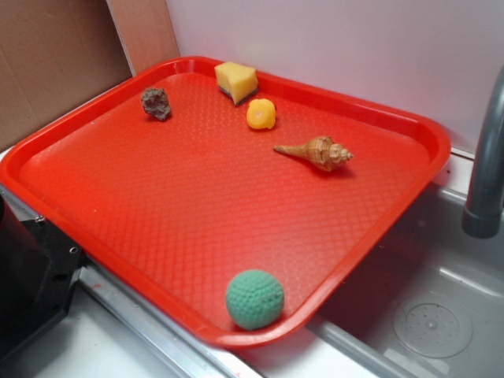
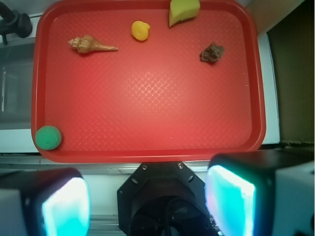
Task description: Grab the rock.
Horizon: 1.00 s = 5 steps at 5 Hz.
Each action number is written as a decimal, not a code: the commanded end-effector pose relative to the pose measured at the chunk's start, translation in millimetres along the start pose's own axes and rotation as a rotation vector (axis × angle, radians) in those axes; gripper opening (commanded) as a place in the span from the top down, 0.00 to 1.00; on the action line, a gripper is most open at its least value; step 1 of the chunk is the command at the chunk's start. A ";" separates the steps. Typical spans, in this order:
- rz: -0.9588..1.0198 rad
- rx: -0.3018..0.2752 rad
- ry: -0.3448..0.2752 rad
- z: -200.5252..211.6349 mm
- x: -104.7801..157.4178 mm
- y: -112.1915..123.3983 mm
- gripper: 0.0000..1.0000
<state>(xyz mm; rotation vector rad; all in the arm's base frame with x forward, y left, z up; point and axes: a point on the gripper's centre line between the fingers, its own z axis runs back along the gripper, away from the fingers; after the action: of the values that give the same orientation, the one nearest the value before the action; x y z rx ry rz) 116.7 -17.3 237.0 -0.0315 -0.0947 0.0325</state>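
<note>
The claw [image 2: 147, 206] hangs with its jaws spread wide and nothing between them, its two pads [image 2: 230, 199] glowing teal, just short of the near rim of the red plastic tray [image 2: 147, 123] with a diamond-embossed floor. Ahead and to the right, near the tray's far right corner, lies the lumpy, pitted grey-brown rock [image 2: 212, 52] — roughly blocky, long axis slightly crosswise. Bare tray surrounds it. Beyond it sits a yellow sponge wedge [image 2: 183, 12]; leftward a glossy yellow-orange ball [image 2: 141, 30] and a ridged tan spiral seashell [image 2: 91, 45]; near-left, a green crocheted ball [image 2: 48, 137].
</note>
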 end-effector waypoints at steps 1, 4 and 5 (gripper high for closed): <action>0.000 0.000 0.000 0.0 0.0 0.0 0.00; 0.349 -0.042 -0.133 -27.6 35.7 43.8 0.00; 0.476 -0.016 -0.164 -50.3 52.3 69.1 0.00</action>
<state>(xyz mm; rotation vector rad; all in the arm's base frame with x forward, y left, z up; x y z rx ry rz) 172.5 49.4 179.8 -0.0731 -0.2181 0.5234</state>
